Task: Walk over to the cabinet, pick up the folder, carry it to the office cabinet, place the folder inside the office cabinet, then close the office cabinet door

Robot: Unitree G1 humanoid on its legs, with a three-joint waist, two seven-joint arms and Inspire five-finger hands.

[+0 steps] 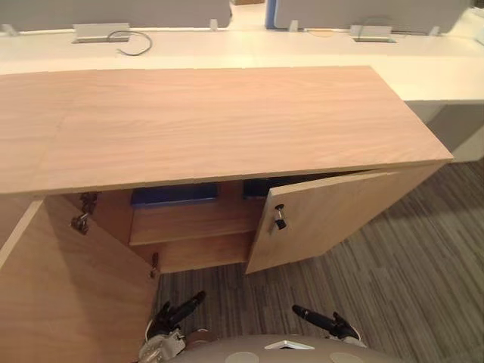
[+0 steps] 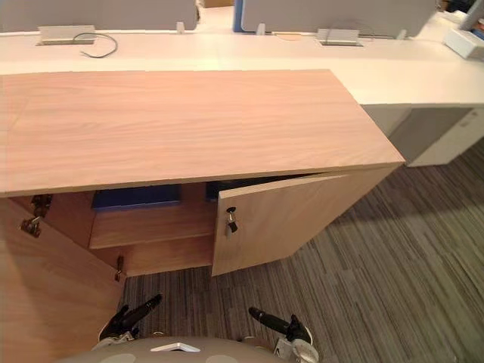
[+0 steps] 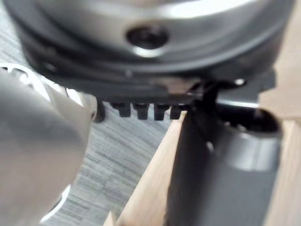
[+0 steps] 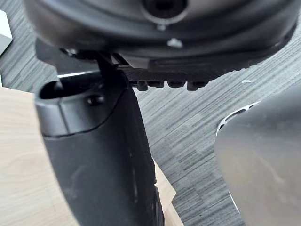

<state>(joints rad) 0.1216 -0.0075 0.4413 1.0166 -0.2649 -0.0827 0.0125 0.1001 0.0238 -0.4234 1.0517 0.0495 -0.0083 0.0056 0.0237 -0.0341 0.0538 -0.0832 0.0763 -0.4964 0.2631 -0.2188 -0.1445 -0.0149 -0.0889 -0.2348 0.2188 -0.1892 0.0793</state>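
Under the wooden top of the office cabinet (image 1: 227, 121), a flat blue folder (image 1: 174, 194) is seen lying on the upper shelf (image 1: 193, 223). A second blue item (image 1: 261, 187) lies just beside it and is partly hidden by the half-open right door (image 1: 333, 215). A key (image 1: 278, 218) is set in that door's lock. The left door (image 1: 68, 295) is swung wide. Low above the carpet (image 1: 393, 287), the left hand (image 1: 170, 318) and right hand (image 1: 333, 325) are held with fingers fairly straight, and nothing is grasped.
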